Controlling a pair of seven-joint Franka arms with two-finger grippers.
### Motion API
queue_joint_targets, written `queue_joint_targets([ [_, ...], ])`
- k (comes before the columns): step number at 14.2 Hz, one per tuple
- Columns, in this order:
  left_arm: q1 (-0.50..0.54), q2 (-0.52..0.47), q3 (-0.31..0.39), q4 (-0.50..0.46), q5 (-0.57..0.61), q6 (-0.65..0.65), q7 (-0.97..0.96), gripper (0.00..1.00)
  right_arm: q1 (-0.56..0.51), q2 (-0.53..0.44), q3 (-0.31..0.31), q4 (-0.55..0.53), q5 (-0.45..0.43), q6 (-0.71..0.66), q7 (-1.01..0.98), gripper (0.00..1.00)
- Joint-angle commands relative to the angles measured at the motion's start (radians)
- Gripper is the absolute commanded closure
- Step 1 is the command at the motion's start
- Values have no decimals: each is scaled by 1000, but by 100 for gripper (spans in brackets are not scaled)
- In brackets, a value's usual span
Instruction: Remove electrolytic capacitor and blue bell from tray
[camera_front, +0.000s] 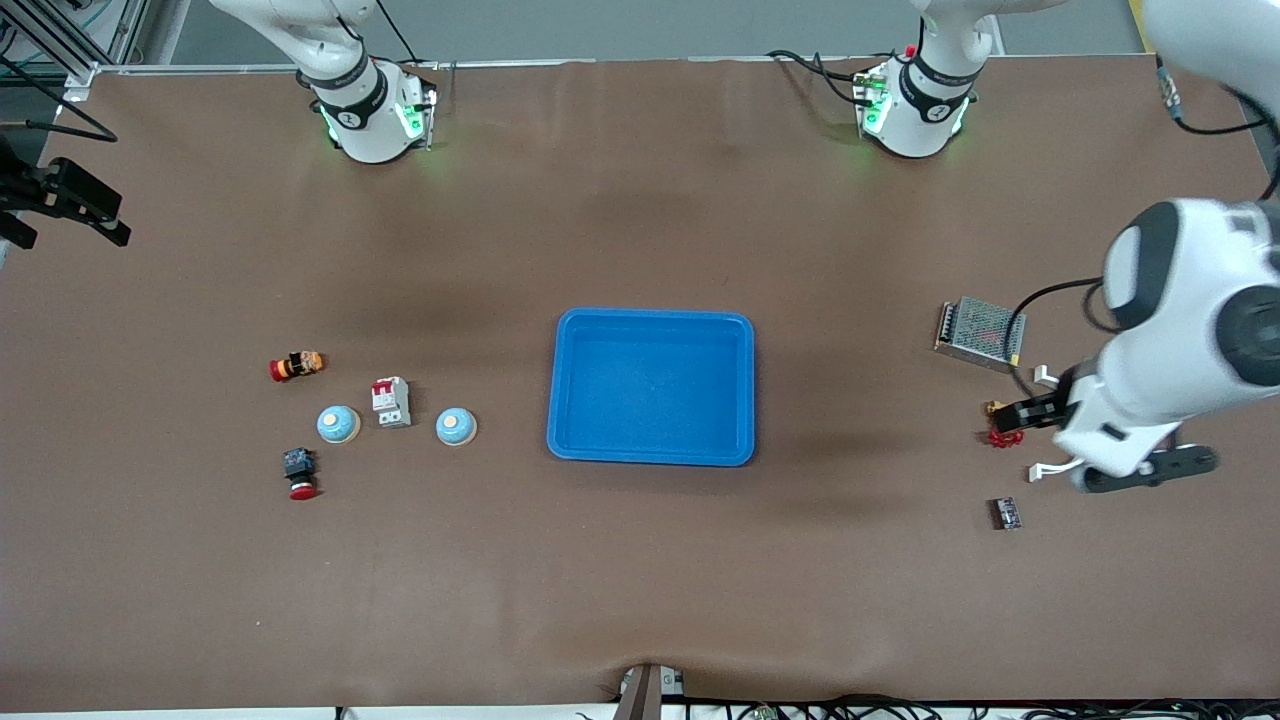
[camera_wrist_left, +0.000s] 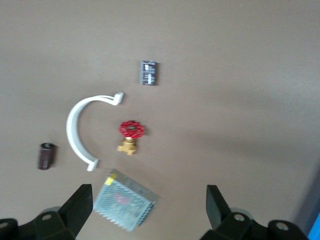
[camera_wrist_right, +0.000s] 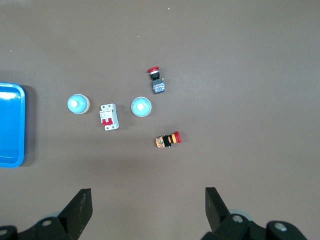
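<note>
The shallow bright-blue rectangular plastic tray (camera_front: 652, 386) lies at the middle of the brown table with nothing in it, so the removal looks finished as far as these views show. Two pale-blue dome-shaped bells, one (camera_front: 456, 427) near the tray and the other (camera_front: 338, 424) farther toward the right arm's end, sit on the table with a white-and-red circuit breaker (camera_front: 391, 402) between them. A small dark cylindrical electrolytic capacitor (camera_wrist_left: 45, 156) lies on the table toward the left arm's end, beside a curved white plastic clip (camera_wrist_left: 80, 131) and well apart from the tray. The left gripper (camera_wrist_left: 150, 210) hangs with fingers spread wide and empty over a red-handled brass valve (camera_wrist_left: 130, 135) and a silver mesh-covered power supply (camera_wrist_left: 124, 206). The right gripper (camera_wrist_right: 149, 210) hovers over the bells' end of the table, jaws apart and holding nothing.
</note>
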Motion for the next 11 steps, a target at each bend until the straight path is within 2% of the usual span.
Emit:
queue_joint_targets([
  [1,-50,-85,104,-9,-71,-75,122,0,-14,-6,8,9,4,-13,-9,0],
  [6,-83,-181,137,-12,-76,-204,184,0,-13,-6,8,9,4,-13,-9,0],
  [11,-84,-260,141,-20,-96,-296,256,0,-14,-6,8,9,4,-14,-9,0],
])
